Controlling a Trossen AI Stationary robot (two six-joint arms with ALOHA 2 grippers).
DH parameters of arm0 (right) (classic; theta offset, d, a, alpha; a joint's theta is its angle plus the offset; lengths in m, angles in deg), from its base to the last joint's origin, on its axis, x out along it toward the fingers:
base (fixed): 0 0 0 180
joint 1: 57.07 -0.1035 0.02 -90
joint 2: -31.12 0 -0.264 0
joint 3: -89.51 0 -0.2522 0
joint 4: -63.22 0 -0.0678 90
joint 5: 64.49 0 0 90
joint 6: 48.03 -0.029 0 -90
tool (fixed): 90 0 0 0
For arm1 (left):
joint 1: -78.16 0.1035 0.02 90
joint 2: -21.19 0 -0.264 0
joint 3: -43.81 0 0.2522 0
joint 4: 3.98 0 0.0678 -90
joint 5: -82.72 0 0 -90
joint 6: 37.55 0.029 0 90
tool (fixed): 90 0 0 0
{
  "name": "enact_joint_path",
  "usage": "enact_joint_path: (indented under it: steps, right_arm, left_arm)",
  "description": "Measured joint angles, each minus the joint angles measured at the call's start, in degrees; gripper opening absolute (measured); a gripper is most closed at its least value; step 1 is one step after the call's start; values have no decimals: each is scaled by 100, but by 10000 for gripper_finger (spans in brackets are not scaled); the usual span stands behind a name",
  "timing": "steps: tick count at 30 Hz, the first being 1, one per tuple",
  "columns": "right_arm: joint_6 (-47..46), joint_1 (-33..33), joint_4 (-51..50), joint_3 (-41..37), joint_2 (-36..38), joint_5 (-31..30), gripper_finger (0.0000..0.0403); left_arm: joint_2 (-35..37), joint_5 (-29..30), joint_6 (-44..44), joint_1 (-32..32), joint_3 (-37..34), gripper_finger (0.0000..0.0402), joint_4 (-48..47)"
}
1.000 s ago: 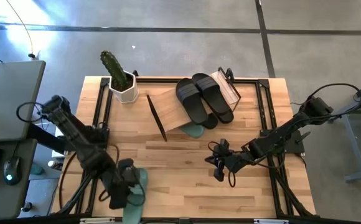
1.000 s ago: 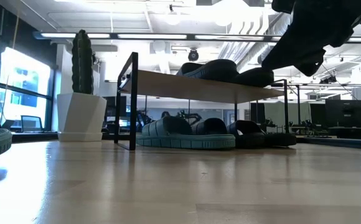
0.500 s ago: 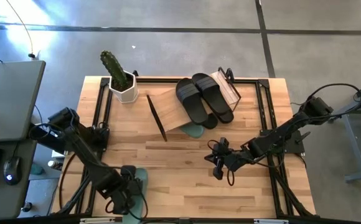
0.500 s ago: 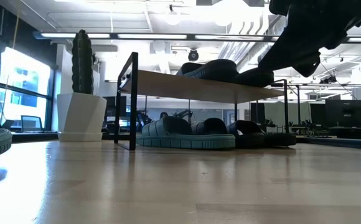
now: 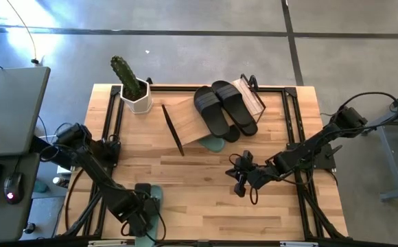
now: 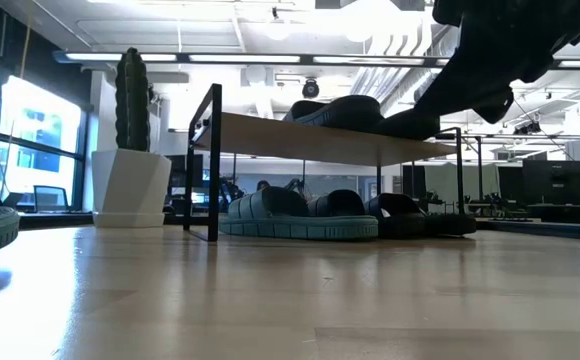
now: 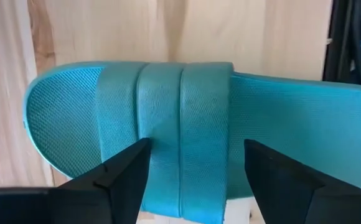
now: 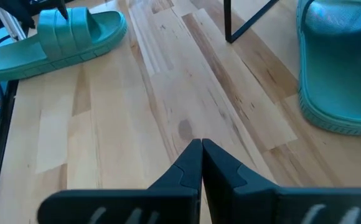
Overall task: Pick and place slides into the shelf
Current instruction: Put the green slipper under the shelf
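Five slides (image 5: pixel 224 108) already sat on or under the shelf (image 5: pixel 185 122); one green slide (image 7: pixel 168 130) remained at the tabletop's (image 5: pixel 206 199) near edge. The left hand (image 7: pixel 193 180) hovered wide over its strap; the right hand (image 8: pixel 201 163) waited shut mid-table.

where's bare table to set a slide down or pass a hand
Bare wood spans the table front and middle, between the green slide under the open left pincer and the shut right pincer. Crowded: the back edge, with cactus pot and shelf.
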Motion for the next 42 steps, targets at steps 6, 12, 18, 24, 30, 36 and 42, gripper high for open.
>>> enact_joint_path:
  steps: [6,12,18,24,30,36,42]
  right_arm:
    - [-7,0,-75,0,0,-101,0]
    - [-16,0,-112,0,0,-137,0]
    - [-19,26,-125,0,0,-202,0]
    - [-19,26,-134,0,0,-201,0]
    - [-20,26,-134,0,0,-199,0]
    - [-21,26,-134,0,0,-195,0]
    - [-21,24,-73,0,0,-97,0]
  left_arm:
    - [-221,55,-181,7,4,225,-149]
    - [-260,206,-597,10,4,191,-462]
    - [-236,366,-629,8,4,137,-486]
    - [-236,380,-720,7,2,103,-435]
    - [-236,396,-735,11,0,90,-413]
    - [-236,374,-738,11,1,43,-342]
    - [-244,554,-736,69,356,15,-472]
